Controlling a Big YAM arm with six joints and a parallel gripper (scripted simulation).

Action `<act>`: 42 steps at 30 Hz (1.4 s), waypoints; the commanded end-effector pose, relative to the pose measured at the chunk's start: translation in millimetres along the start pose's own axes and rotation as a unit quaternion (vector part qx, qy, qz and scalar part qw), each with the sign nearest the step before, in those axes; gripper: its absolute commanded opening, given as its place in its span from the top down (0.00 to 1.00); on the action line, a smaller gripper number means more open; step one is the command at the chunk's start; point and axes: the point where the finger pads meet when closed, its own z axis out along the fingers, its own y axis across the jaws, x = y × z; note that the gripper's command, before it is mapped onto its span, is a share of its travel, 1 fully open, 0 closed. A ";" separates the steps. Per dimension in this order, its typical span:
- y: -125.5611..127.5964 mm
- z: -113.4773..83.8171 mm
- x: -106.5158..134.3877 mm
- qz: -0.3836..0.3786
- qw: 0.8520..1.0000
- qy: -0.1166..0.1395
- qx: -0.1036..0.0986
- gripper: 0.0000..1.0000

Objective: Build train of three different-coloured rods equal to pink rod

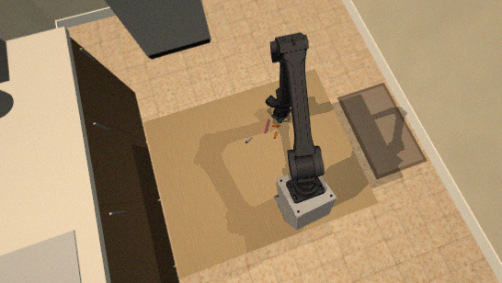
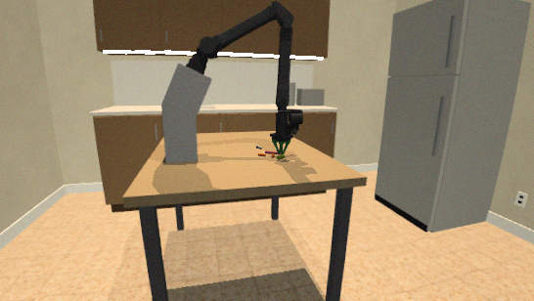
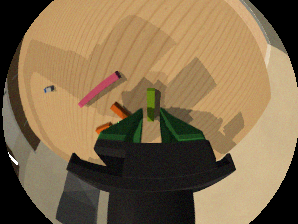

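Note:
My gripper (image 1: 279,120) (image 2: 281,152) (image 3: 151,112) is partly open, low over the table. Its fingertips stand on either side of the near end of a lime rod (image 2: 281,157) (image 3: 151,102), with a gap visible on both sides; the gripper hides this rod in the top view. An orange rod (image 1: 276,126) (image 3: 119,110) lies just left of the fingers in the wrist view. A second orange rod (image 1: 275,135) (image 2: 262,154) (image 3: 103,128) is partly behind the left finger there. The pink rod (image 1: 267,126) (image 3: 99,90) lies slanted, one end dark. A small blue and grey piece (image 1: 248,140) (image 2: 258,147) (image 3: 48,89) lies farther left.
The wooden table (image 1: 184,184) (image 2: 235,181) (image 3: 195,30) carries the arm's grey base block (image 1: 301,213) (image 2: 181,132). Arm shadows cross the table top around the rods. The kitchen counter (image 1: 41,138) and the fridge (image 2: 435,117) stand away from the table.

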 end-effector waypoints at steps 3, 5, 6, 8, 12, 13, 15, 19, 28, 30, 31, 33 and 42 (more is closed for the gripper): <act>1.8 -0.6 -9.7 -0.002 1.000 -0.009 0.005 0.77; 1.8 -0.6 -9.7 -0.002 1.000 -0.009 0.005 0.77; 1.8 -0.6 -9.7 -0.002 1.000 -0.009 0.005 0.77; 1.8 -0.6 -9.7 -0.002 1.000 -0.009 0.005 0.77; 2.3 -0.5 -8.9 -0.002 1.000 -0.009 0.005 0.77; 2.9 -0.4 -8.1 -0.002 1.000 -0.008 0.004 0.77; 3.7 -0.1 -5.1 -0.002 1.000 -0.006 0.003 0.77; 3.6 0.4 0.3 -0.001 1.000 -0.004 0.002 0.77; 0.6 0.9 -0.9 -0.002 1.000 -0.006 0.005 0.77; 0.7 0.9 -0.7 -0.002 1.000 -0.006 0.004 0.77; 0.8 0.9 -0.6 -0.002 1.000 -0.006 0.004 0.77; 0.8 0.9 -0.6 -0.002 1.000 -0.006 0.004 0.77; 0.8 0.9 -0.6 -0.002 1.000 -0.006 0.004 0.77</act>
